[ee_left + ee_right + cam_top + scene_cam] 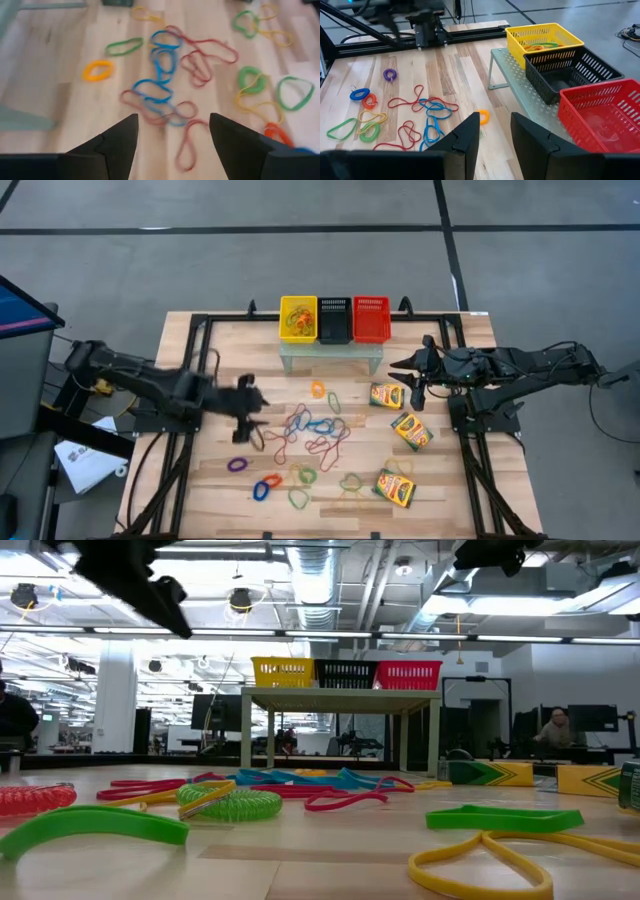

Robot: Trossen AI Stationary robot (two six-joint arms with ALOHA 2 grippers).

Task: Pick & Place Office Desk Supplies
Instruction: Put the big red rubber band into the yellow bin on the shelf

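Two end effectors are mine. My left end effector [258, 412] hangs over the wooden slatted table [220, 480] with its dark fingers [117, 145] spread apart and nothing between them. Just ahead of its tips lies the tangle of thin red and blue rubber-band loops [312, 430]; a small orange loop [97, 70] and a green loop [123, 46] lie off to one side of that tangle, and more green and yellow loops [257, 85] lie to the other side. A small purple loop [237, 464] rests on the table close to that end effector, apart from the tangle.

My right end effector [402, 366] is held above the table just beside the low grey metal stand [330, 352], its fingers [467, 137] standing partly apart with a narrow gap and gripping nothing. On that stand sit a yellow mesh basket [298, 319] with a few coloured bands inside, a black mesh basket [334, 320] and a red mesh basket [371, 319], side by side. Three flat yellow-and-green crayon boxes [387, 395] lie on the table near and beyond my right end effector: one just beside it, one [411, 430] a little farther, one [396, 488] well apart towards the table's near edge.
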